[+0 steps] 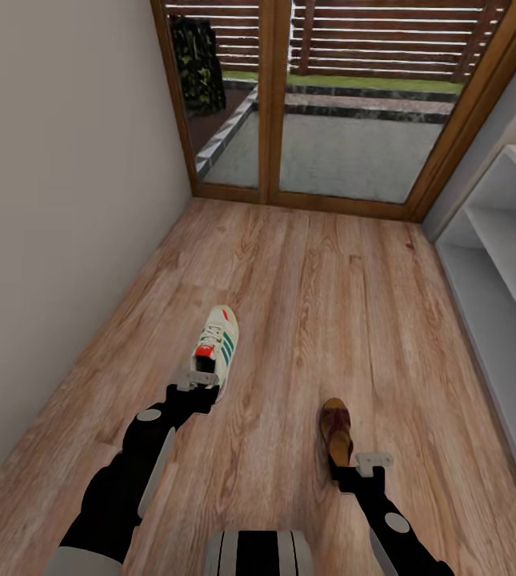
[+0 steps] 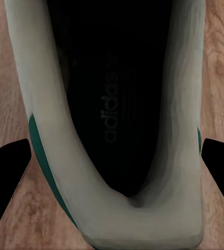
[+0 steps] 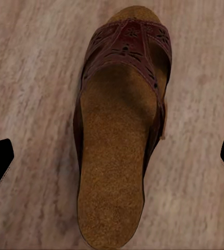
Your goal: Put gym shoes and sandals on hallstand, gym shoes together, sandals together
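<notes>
One tool closed, one wide, shoe (image 1: 217, 347), sandal (image 1: 337, 430)

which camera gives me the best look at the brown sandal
The right wrist view: the sandal shows whole from above, with its perforated strap and tan insole clear, lying on the wood floor between the open right gripper fingertips. The head view shows it small, its heel end hidden behind that gripper.

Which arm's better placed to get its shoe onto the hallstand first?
Left, probably. The right gripper hangs open over the sandal, on the hallstand side. The left gripper already holds the gym shoe near the opposite wall.
</notes>
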Robot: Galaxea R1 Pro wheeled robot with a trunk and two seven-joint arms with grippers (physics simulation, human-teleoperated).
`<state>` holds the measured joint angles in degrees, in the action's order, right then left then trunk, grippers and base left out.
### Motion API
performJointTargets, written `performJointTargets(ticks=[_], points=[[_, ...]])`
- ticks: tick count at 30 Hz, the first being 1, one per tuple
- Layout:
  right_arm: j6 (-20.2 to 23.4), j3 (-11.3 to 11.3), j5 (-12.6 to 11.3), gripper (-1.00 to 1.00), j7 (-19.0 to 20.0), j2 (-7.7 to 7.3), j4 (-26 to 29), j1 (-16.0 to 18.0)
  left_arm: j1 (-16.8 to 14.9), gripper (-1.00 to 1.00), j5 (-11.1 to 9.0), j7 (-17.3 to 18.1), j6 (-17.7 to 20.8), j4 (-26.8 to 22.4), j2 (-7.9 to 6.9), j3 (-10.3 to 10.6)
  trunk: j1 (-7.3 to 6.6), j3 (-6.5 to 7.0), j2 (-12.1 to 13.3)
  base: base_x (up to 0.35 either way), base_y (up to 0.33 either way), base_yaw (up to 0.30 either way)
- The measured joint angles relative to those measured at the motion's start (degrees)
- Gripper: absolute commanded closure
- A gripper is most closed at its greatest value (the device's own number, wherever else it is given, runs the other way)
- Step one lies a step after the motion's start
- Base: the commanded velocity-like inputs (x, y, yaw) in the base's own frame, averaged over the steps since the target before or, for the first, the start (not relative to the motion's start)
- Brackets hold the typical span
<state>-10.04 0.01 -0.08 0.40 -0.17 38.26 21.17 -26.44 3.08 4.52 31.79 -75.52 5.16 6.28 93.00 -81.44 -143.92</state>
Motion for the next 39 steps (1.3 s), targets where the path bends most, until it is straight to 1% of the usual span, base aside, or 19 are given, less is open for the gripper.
performJointTargets(ticks=[14,39], points=[[0.0,-0.1,0.0,-1.0,0.0,0.0,0.0,0.0,0.0,1.0,0.0,0.0,0.0,0.0,0.0,0.0,0.02,-0.04,0.0,0.019,0.0,0.0],[0.0,-0.1,0.0,-1.0,0.1,0.0,0.0,0.0,0.0,1.0,0.0,0.1,0.0,0.0,0.0,-0.1,0.67,-7.74,-0.3,0.0,0.0,0.0]])
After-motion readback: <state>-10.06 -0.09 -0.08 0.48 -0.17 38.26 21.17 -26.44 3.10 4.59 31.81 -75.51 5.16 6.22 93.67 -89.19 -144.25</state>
